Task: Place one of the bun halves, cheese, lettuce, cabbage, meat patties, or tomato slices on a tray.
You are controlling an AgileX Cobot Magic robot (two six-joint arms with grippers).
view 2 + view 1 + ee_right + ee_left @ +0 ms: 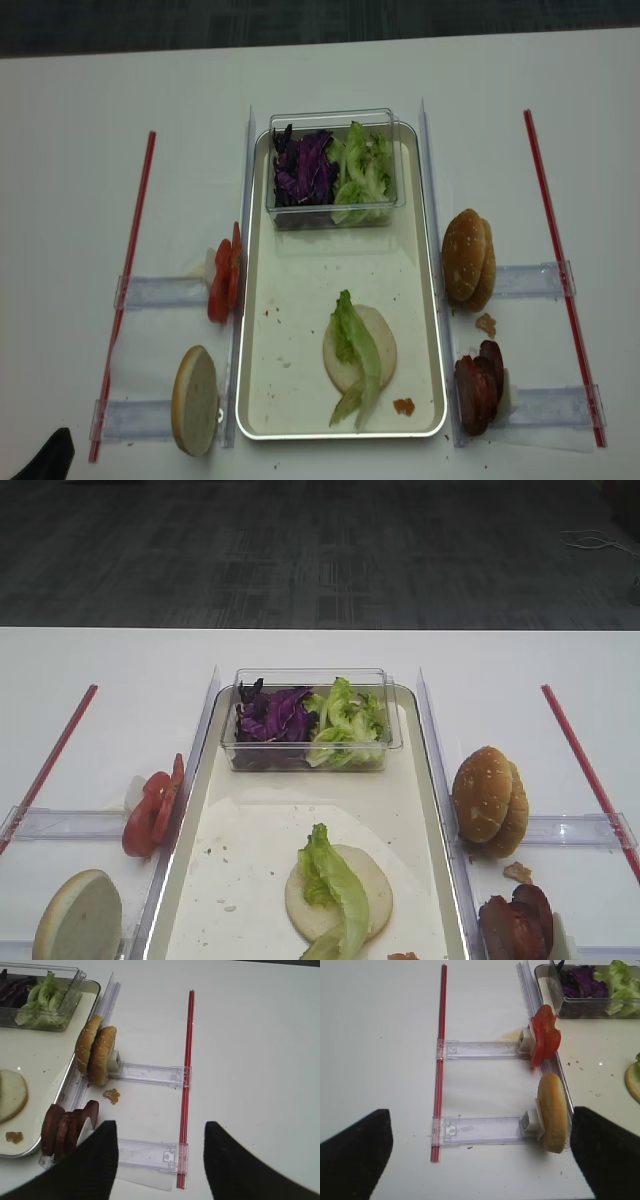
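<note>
On the cream tray (300,400) lies a bun half (385,345) with a lettuce leaf (355,345) draped over it. A clear tub (330,215) at the tray's far end holds purple cabbage (300,170) and more lettuce. Left of the tray stand tomato slices (544,1035) and one bun half (552,1117). To its right stand bun halves (96,1050) and meat patties (65,1127). My left gripper (481,1112) hangs wide open over the left rail, its right finger beside that bun. Nothing sits between the fingers of my open right gripper (160,1127). No cheese shows clearly.
Clear plastic rails (150,1074) and red strips (187,1060) lie on the white table at both sides of the tray. A crumb (112,1095) lies near the right buns and an orange scrap (403,406) on the tray.
</note>
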